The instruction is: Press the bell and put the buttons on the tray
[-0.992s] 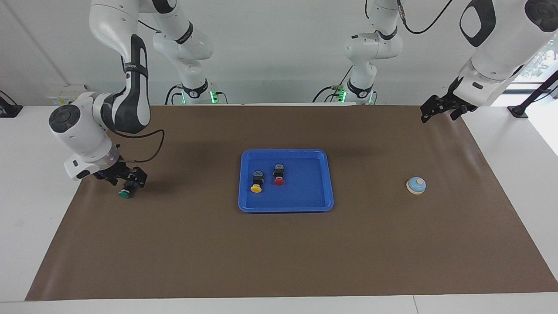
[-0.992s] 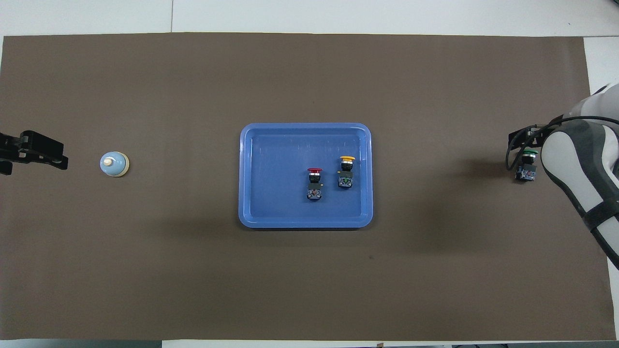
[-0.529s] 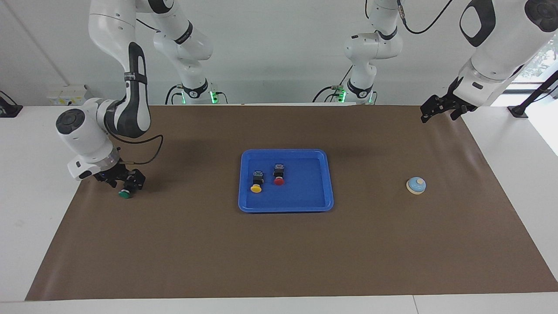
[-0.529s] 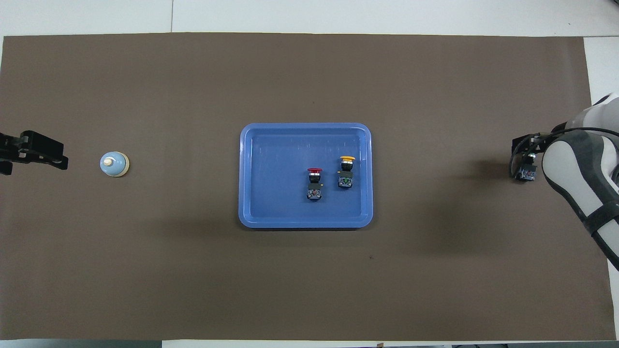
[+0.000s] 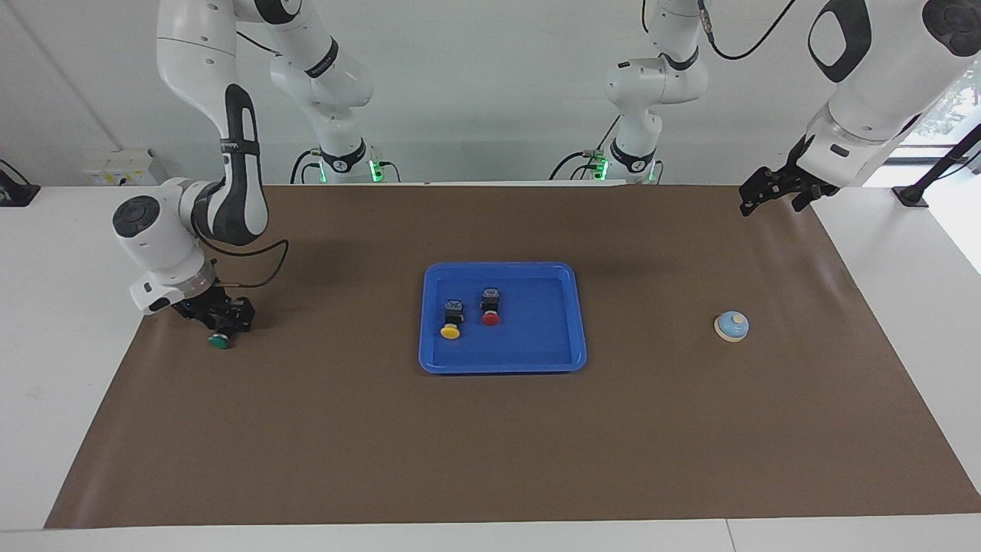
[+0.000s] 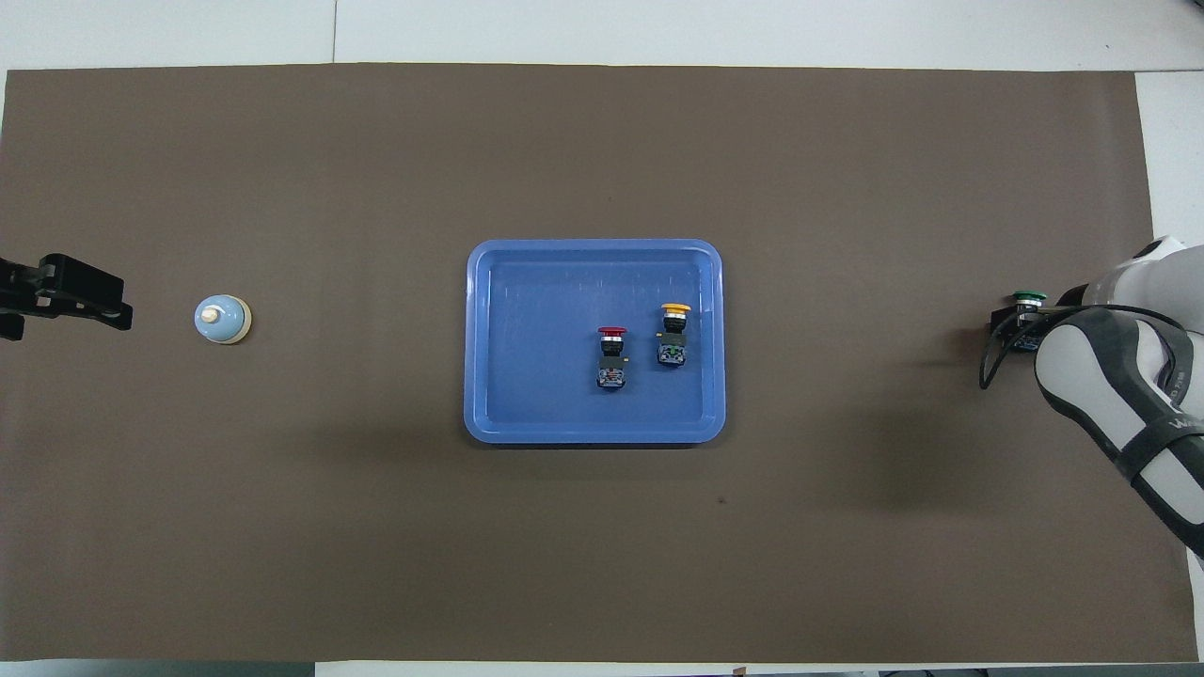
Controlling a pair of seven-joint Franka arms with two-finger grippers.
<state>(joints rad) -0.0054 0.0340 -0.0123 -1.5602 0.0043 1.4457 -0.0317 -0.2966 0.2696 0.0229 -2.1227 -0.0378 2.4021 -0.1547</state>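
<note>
The blue tray [image 5: 552, 360] [image 6: 499, 414] lies mid-table with the yellow button [image 5: 451, 330] [image 6: 674, 309] and the red button [image 5: 490, 318] [image 6: 612, 332] in it. The green button [image 5: 221, 342] [image 6: 1028, 299] lies on the mat near the right arm's end. My right gripper [image 5: 226, 322] [image 6: 1011, 324] is low over that button's body, which it partly hides; the green cap shows. The bell [image 5: 732, 326] [image 6: 223, 320] stands on the mat toward the left arm's end. My left gripper [image 5: 755, 201] [image 6: 94, 301] waits in the air beside the bell, apart from it.
A brown mat [image 5: 490, 445] [image 6: 602, 564] covers most of the white table [image 5: 46, 368]. The right arm's elbow and cable [image 5: 272, 261] hang low over the mat beside the green button.
The right arm has folded in and its gripper has come lower onto the green button. The button, the tray, the bell and the left arm have not moved.
</note>
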